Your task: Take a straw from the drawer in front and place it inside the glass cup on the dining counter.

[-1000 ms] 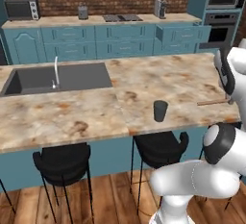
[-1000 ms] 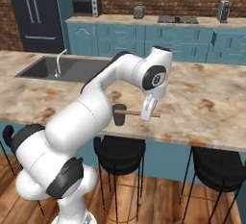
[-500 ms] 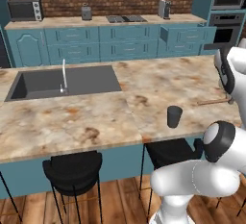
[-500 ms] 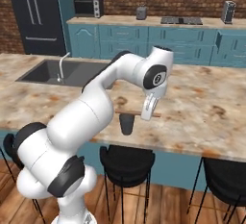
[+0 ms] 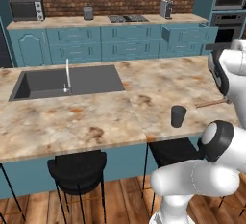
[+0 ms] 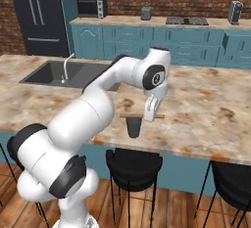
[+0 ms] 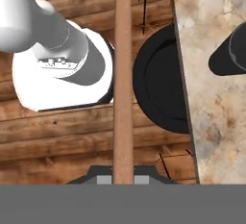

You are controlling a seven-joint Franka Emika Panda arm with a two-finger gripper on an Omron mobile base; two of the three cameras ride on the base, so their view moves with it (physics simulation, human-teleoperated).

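Note:
My gripper hangs over the front part of the dining counter, shut on the straw, which lies level and crosswise. The glass cup stands on the counter just below and slightly left of the gripper, near the front edge. From the left base view the straw's tip pokes out from behind my arm, to the right of the cup. In the hand view the straw runs straight up from the gripper, and the cup sits off to the right. The drawer stands open at the back.
A dark sink with a silver tap is set into the counter's left half. Black stools stand under the front edge; one stool lies right below the hand. The far counter holds a microwave and a cooktop.
The whole picture has shifted, so the base has driven along the counter and the cup now lies closer under the hand. The gripper stays shut on the straw.

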